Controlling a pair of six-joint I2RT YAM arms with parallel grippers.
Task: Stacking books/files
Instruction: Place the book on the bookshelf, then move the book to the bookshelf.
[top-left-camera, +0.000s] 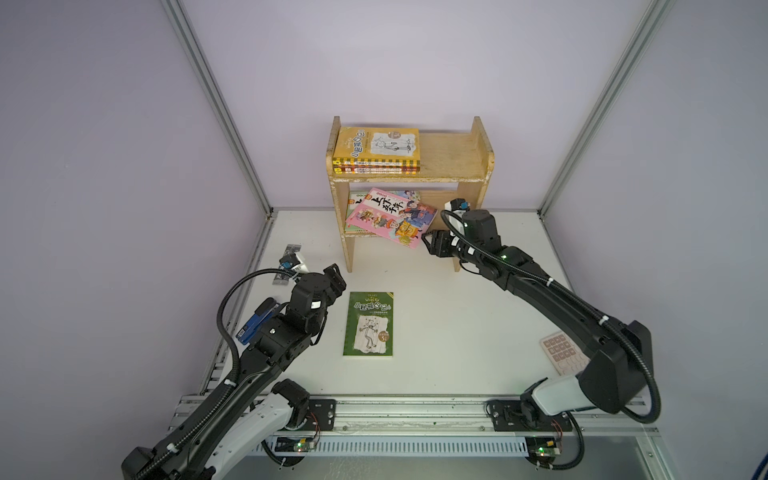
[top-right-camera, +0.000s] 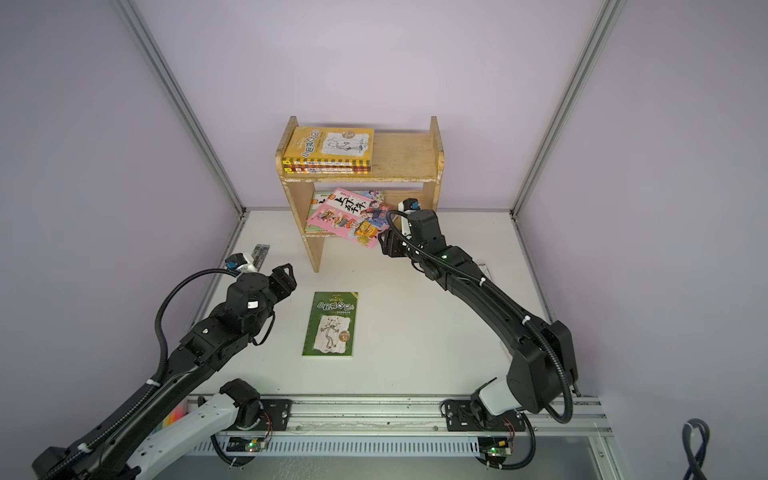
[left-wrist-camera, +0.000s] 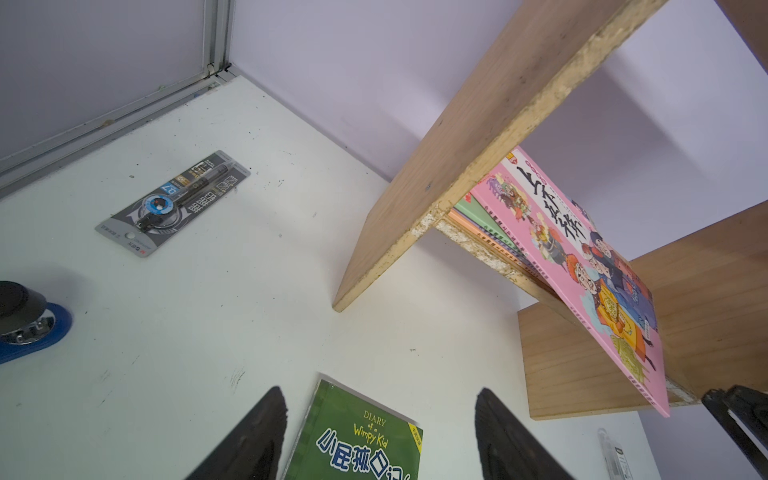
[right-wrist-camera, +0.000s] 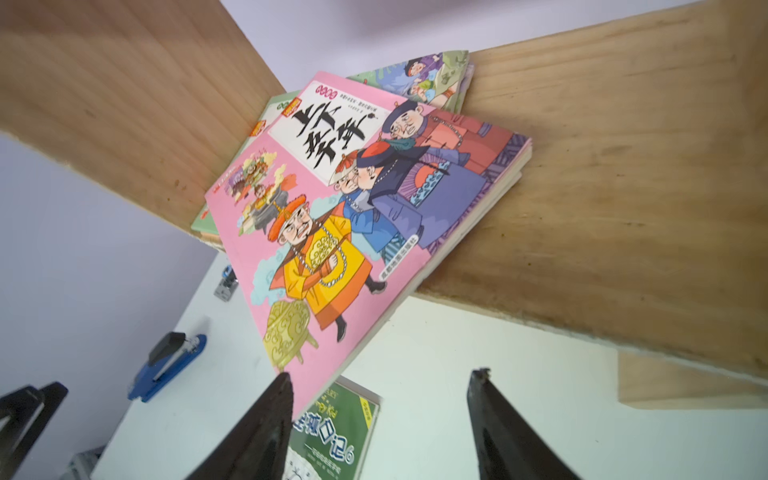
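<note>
A green book (top-left-camera: 368, 324) with a stick-boy sketch lies flat on the white table in both top views. My left gripper (top-left-camera: 337, 277) hovers open at its far left corner; in the left wrist view the book's top edge (left-wrist-camera: 361, 440) sits between the spread jaws. A pink cartoon book (top-left-camera: 390, 218) lies skewed on a pile of thin books on the lower board of the wooden shelf (top-left-camera: 457, 166), one corner overhanging. My right gripper (top-left-camera: 427, 243) is open at that corner; the pink book (right-wrist-camera: 332, 216) ends beside one fingertip, ungripped. A yellow book (top-left-camera: 378, 145) tops a stack on the upper board.
A blue stapler (top-left-camera: 253, 322) and a carded pen pack (top-left-camera: 286, 266) lie at the table's left edge beside my left arm. A pinkish calculator (top-left-camera: 561, 353) sits at the right under my right arm. Coloured highlighters (top-right-camera: 174, 415) peek out by the left arm's base.
</note>
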